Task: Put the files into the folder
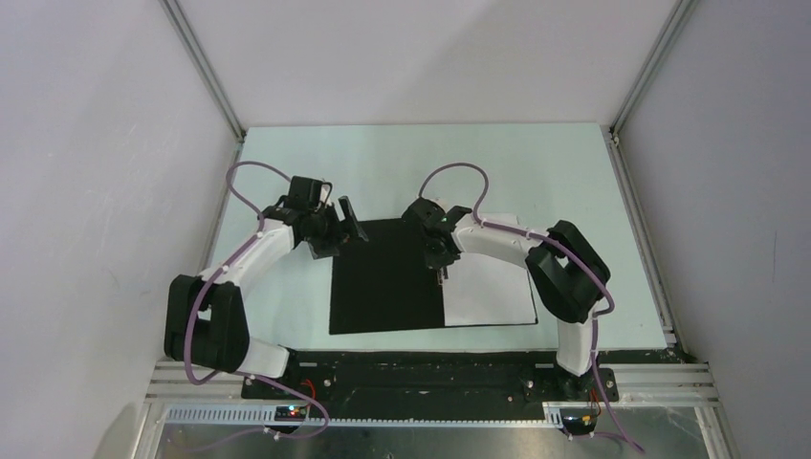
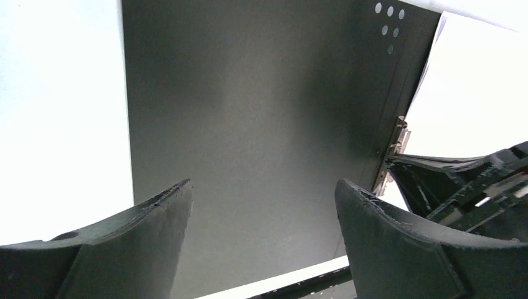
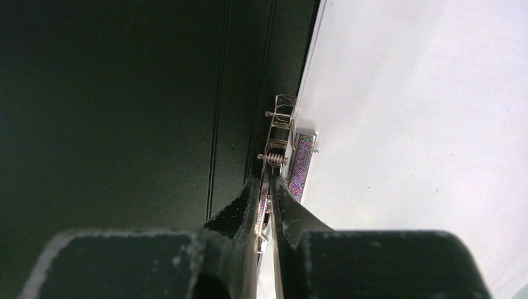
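Observation:
The folder (image 1: pixel 383 277) lies open on the table, its black inside facing up. White files (image 1: pixel 493 292) rest on its right half, against the spine. My right gripper (image 1: pixel 440 275) points down at the spine. In the right wrist view it (image 3: pixel 268 180) is shut on the lever of the metal clip (image 3: pixel 278 134), between the black folder (image 3: pixel 112 112) and the files (image 3: pixel 423 112). My left gripper (image 1: pixel 346 222) hovers over the folder's far left corner. In the left wrist view it (image 2: pixel 264 187) is open with nothing between its fingers, above the black cover (image 2: pixel 249 106).
The pale green table (image 1: pixel 430 163) is bounded by grey walls and aluminium rails on the left and right. A black mounting strip (image 1: pixel 430 368) runs along the near edge. My right arm (image 2: pixel 473 180) shows beside the clip (image 2: pixel 398 134) in the left wrist view.

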`<state>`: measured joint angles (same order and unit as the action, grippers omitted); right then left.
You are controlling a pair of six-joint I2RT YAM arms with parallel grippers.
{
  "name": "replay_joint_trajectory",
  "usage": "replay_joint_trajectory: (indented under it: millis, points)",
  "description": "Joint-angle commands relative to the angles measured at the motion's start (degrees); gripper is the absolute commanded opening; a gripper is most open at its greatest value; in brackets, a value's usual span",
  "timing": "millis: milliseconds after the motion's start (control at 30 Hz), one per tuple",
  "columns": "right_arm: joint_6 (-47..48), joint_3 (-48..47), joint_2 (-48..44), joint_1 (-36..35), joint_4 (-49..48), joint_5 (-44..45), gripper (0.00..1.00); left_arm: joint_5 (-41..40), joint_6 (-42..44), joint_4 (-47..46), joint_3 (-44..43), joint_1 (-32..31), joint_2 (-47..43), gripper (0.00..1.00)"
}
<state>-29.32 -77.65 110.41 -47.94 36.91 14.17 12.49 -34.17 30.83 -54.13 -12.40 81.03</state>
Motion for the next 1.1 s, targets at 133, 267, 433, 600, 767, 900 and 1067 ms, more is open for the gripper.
replay_joint_trajectory:
  millis: [133,267,433,600,767,900,1067]
  points:
    - [2.9,0.0,-8.2,1.9,0.7,-3.8,0.00,5.1,3.9,-1.3,0.5,3.1,-0.6,0.91]
    - [3.0,1.2,-10.6,3.0,0.8,-5.3,0.00,6.6,4.2,-1.4,2.1,5.4,-0.9,0.93]
    - [3.3,2.0,-12.6,4.8,1.0,-6.1,0.00,8.7,3.6,-2.0,4.0,6.4,-2.1,0.96]
    - [3.6,2.1,-13.5,6.0,1.0,-7.0,0.00,10.0,2.7,-2.4,5.6,6.6,-3.9,0.97]
    - [3.4,2.1,-13.5,6.4,0.8,-7.6,0.00,13.0,1.2,-3.6,6.8,6.6,-5.0,0.99]
    - [2.3,2.1,-13.0,7.1,-0.1,-9.5,0.00,15.9,-0.3,-5.0,8.5,6.7,-4.9,0.99]
    - [1.6,2.1,-12.7,7.7,-0.8,-10.7,0.00,11.5,-0.4,-4.7,10.7,6.6,-6.9,1.00]
